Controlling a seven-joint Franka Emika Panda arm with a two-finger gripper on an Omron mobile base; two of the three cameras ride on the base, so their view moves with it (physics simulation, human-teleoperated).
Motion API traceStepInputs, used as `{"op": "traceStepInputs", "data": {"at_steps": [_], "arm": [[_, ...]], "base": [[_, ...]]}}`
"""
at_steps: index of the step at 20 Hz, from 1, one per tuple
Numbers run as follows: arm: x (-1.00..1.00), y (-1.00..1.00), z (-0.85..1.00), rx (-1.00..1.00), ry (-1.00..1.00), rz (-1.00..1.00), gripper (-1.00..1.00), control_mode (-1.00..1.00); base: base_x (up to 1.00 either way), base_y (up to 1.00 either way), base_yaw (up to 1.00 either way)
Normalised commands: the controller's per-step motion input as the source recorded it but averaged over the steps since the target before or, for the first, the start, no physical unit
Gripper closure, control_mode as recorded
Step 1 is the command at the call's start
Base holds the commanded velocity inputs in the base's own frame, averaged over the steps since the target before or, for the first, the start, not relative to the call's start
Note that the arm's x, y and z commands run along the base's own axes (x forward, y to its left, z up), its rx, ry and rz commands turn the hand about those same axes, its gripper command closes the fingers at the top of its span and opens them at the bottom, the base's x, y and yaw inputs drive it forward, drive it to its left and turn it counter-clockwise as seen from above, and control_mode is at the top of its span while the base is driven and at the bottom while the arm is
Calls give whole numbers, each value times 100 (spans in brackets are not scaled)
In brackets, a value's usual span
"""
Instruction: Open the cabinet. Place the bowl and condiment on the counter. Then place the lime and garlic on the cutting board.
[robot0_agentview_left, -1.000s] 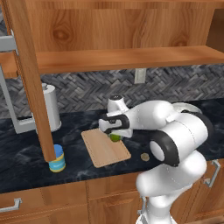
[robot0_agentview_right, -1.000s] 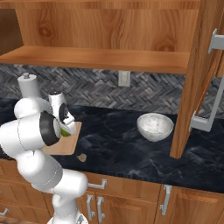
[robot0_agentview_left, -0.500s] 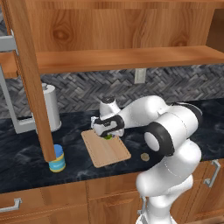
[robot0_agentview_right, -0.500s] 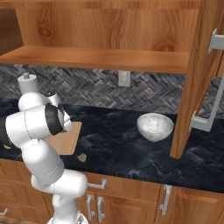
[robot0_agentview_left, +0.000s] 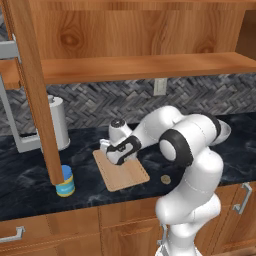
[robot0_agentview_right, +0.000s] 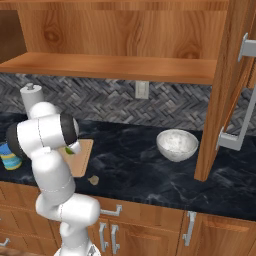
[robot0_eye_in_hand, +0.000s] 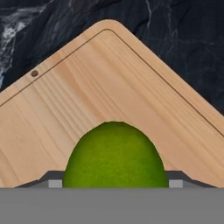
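hand view: claw (robot0_eye_in_hand: 114, 186) grips lime (robot0_eye_in_hand: 114, 155) over cutting board (robot0_eye_in_hand: 100, 83)

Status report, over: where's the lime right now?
Gripper shut on lime, jaws wide around it, over cutting board. Garlic on counter, off the board. Board's far end bare.

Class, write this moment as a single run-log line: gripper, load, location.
gripper: shut on small bright green lime | location: above light-wood cutting board | tan garlic lump: on dark marbled counter
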Motion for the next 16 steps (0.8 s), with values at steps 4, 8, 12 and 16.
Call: {"op": "traceStepInputs", "data": {"at_steps": [4,8,12,16], "arm": [[13,0,-24,0,-2,0,100,-100],[1,0,-18,0,0,0,-100,-100],[-8,-10,-2,0,-1,0,-100,-100],[-29,-3,14,0,-3,0,-100,-100]], "base": [[0,0,0],[0,0,0],[0,0,0],[0,0,0]]}}
